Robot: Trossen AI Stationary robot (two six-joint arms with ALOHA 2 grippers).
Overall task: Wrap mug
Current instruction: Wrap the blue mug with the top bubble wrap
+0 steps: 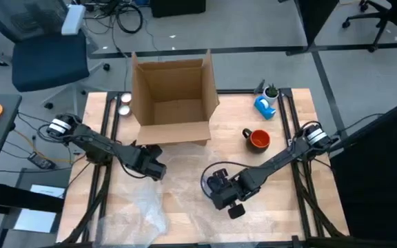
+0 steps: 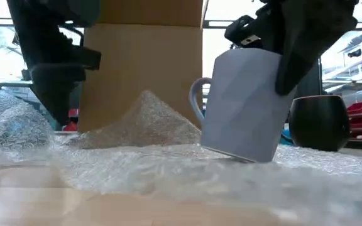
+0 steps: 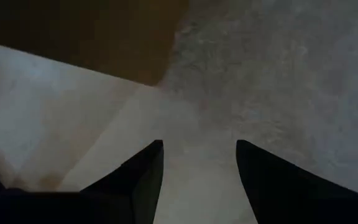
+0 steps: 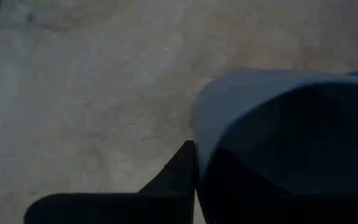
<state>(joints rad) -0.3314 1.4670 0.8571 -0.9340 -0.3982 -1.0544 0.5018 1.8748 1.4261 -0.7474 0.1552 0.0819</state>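
Bubble wrap is filling the bottom of the low view, rumpled, rising to a peak at mid-frame in front of the cardboard box. Pale blue mug is hanging right of centre there, tilted, lower edge touching or just clear of the wrap; cannot tell which. Right gripper is clamping the mug by its rim, one finger showing outside the wall in the right wrist view. Left gripper is hovering with fingers spread over the wrap near the box's front, lower left of centre in the high view, holding nothing. Risks, as a judgement: the mug is being carried at a tilt by the rim alone, so it could be slipping or rocking over when released onto soft, uneven wrap; the sheet could also be sliding on the wood if the left gripper tugs before the mug weighs it down. Wooden table is carrying the open box at upper centre, an orange-lined mug and a blue tape-like item at upper right. Beyond the table: grey floor, cables, and an office chair at upper left.
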